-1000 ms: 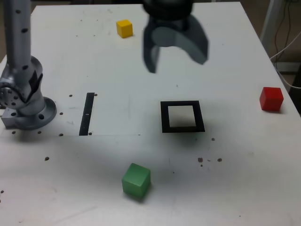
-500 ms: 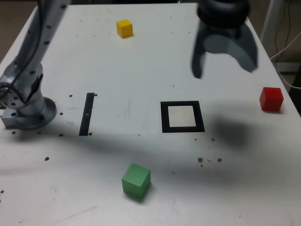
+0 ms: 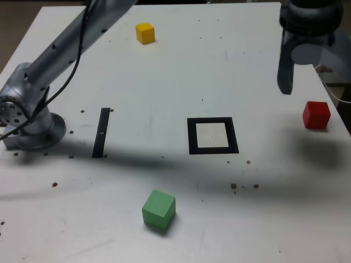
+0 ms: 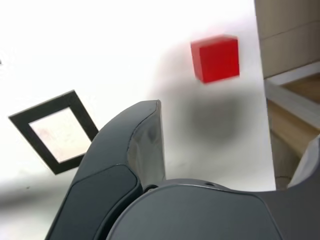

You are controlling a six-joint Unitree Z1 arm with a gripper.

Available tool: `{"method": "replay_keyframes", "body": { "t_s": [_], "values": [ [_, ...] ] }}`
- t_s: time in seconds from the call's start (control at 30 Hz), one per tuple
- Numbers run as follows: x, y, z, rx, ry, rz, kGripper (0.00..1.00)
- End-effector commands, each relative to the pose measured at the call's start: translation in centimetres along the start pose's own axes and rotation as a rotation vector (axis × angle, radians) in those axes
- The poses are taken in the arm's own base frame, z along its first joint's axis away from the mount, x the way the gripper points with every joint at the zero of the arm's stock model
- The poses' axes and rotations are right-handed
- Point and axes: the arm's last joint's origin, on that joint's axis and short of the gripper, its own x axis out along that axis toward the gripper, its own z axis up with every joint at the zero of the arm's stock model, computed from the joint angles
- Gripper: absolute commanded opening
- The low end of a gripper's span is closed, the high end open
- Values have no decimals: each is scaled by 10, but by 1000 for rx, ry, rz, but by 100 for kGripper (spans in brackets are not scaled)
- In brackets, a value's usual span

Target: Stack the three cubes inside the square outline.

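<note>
Smooth white table (image 3: pixel 241 230). Dark, curved gripper (image 3: pixel 316 83) held raised, exterior view's right of square outline (image 3: pixel 235 135), fingers spread, nothing gripped; height poorly judged, perhaps well above table. Matte green cube (image 3: pixel 159 210) set left of outline, camera side. Red cube (image 4: pixel 218 59) seen past fingertips, outline's right. Yellow cube (image 3: pixel 145 33) placed left, far side.

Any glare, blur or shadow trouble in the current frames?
Exterior view: soft arm shadow across the table, cubes sharp, the pincer slightly soft and cropped at the frame edge. Wrist view: tabletop washed out white, red cube slightly soft, blurry shadow beside it.
</note>
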Motion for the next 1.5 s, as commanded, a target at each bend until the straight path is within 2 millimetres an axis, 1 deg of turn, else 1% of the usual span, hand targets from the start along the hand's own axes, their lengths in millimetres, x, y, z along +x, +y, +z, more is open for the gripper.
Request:
{"method": "replay_keyframes", "body": {
  "t_s": [0.0, 0.27, 0.67, 0.97, 1.23, 1.47],
  "values": [
    [14, 2, 4, 6, 31, 1, 100],
    [41, 5, 14, 15, 70, 25, 100],
    [67, 8, 18, 59, 123, 32, 100],
    [74, 10, 23, 69, 110, 36, 100],
    [66, 7, 27, 86, 67, 47, 97],
    [70, 5, 28, 88, 73, 32, 97]
  ]
}}
